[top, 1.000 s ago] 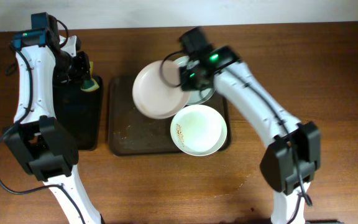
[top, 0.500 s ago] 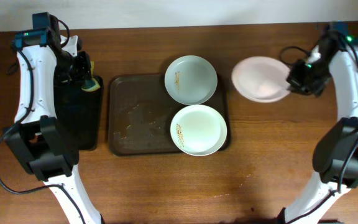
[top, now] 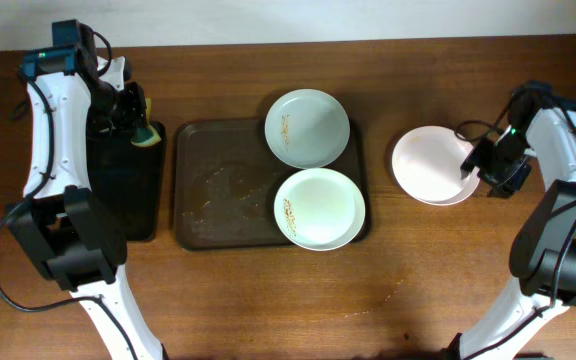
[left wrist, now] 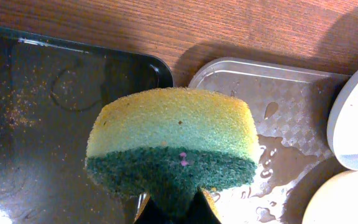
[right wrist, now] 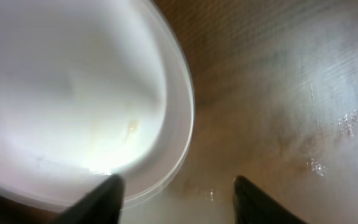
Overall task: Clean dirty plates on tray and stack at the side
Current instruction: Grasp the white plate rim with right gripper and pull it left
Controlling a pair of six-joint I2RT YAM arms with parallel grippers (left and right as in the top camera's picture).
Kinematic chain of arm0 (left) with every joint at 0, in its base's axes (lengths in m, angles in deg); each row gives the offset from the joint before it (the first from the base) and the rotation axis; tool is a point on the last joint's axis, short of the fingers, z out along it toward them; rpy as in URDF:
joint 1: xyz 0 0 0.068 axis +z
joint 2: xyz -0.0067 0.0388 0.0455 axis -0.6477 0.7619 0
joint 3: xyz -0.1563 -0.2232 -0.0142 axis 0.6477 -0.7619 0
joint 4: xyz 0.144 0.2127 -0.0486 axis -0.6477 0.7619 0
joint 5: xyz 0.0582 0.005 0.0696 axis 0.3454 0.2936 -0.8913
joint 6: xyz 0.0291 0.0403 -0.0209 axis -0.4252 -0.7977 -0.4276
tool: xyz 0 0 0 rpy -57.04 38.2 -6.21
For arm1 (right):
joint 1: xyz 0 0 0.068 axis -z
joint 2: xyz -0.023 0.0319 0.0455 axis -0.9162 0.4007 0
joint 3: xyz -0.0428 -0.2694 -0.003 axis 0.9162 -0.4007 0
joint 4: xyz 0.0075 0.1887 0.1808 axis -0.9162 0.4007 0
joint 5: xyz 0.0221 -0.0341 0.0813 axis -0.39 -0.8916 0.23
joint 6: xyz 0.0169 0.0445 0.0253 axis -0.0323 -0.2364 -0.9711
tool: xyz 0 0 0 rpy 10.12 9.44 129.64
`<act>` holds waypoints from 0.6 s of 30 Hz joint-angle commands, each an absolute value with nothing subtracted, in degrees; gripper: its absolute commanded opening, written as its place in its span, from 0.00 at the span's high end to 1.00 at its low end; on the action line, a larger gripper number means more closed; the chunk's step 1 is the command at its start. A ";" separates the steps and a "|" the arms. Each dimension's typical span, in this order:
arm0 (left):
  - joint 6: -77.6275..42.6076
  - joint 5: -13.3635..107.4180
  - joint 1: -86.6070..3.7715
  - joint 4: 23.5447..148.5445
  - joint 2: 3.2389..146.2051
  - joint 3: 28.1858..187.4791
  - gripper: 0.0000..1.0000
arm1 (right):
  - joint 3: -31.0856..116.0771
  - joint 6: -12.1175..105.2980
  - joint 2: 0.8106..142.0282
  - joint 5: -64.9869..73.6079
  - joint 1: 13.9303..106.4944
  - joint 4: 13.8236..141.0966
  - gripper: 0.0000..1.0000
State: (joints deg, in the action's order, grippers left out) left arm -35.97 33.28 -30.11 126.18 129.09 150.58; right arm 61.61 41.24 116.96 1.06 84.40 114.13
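Note:
Two white plates with orange-brown smears lie on the dark-brown tray (top: 218, 210): one (top: 307, 128) at its far right corner, one (top: 319, 208) at its near right. A third white plate (top: 430, 166) rests on the bare table to the right of the tray. My right gripper (top: 483, 170) is at that plate's right rim, open, with the rim (right wrist: 180, 130) between its spread fingers and no grip on it. My left gripper (top: 133, 118) hovers over the black tray, shut on a yellow-and-green sponge (left wrist: 173, 142).
A narrower black tray (top: 123, 185) lies left of the brown tray, its surface wet and crumbed. Puddles and drops of liquid spot the brown tray's left half (top: 213, 195). Water drops mark the wood (right wrist: 347, 121) beside the set-down plate.
The right arm carried the third plate down toward the table's right side, set it on the wood and opened its jaws. The left arm and sponge stayed still.

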 commanded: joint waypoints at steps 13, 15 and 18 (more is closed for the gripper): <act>-36.84 33.08 -30.24 125.99 128.98 150.67 0.99 | 56.04 37.39 110.10 5.24 52.86 109.32 0.59; -36.84 33.08 -30.24 125.99 128.98 150.67 0.99 | 51.58 37.72 110.10 5.26 50.58 104.33 0.65; -36.86 33.10 -30.24 126.01 128.98 150.67 0.99 | 46.66 38.74 110.77 5.04 49.40 100.03 0.67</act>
